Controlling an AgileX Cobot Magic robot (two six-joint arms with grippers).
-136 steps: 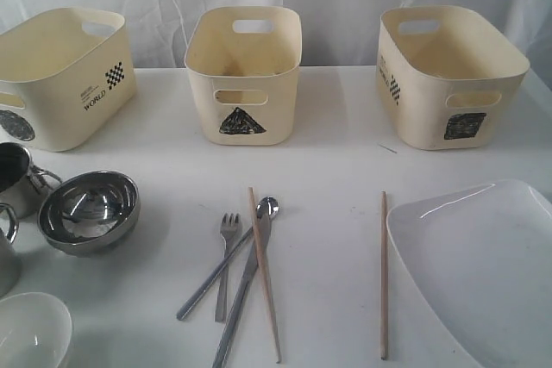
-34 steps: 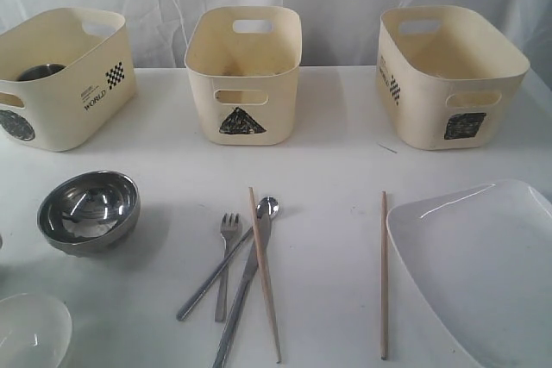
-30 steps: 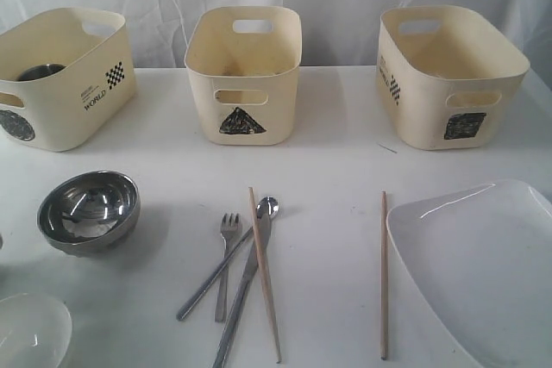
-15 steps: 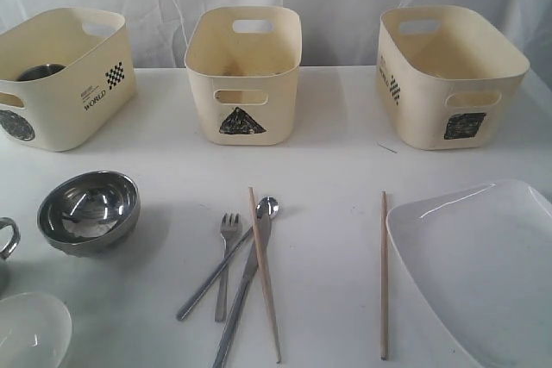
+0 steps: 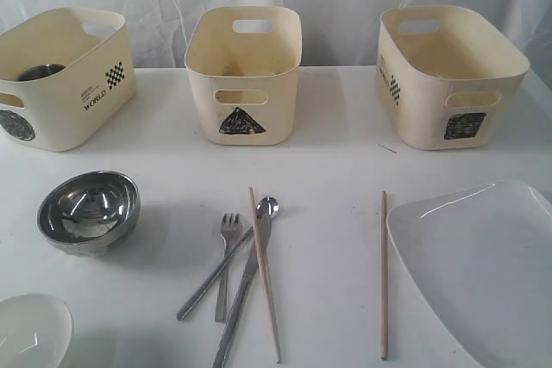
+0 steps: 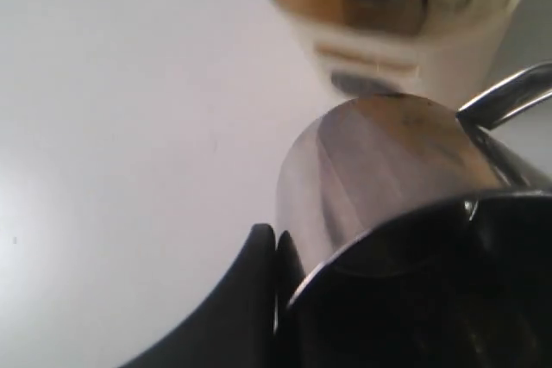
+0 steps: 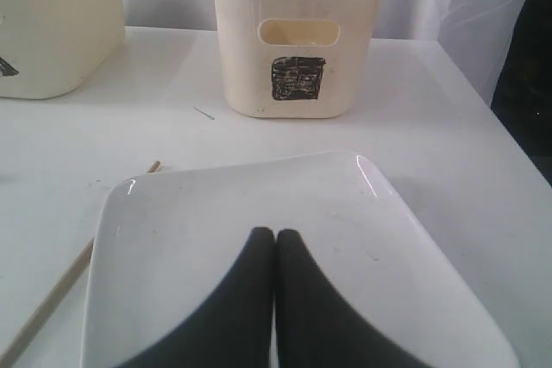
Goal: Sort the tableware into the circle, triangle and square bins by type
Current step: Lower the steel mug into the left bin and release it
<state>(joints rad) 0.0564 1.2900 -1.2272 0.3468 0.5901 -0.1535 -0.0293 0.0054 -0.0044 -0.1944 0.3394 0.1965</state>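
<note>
Our left gripper [image 6: 275, 252] pinches a steel mug [image 6: 388, 170] by its wall — it blocks much of our wrist view | circle bin [image 5: 60, 101] beyond, holding a second mug [image 5: 39, 71] | right gripper [image 7: 274, 243] pressed closed, nothing held, above the plate [image 7: 172, 239] | triangle bin [image 5: 243, 66], square bin [image 5: 448, 75], steel bowl [image 5: 88, 211], fork [image 5: 228, 226] on the table [image 5: 328, 161].
</note>
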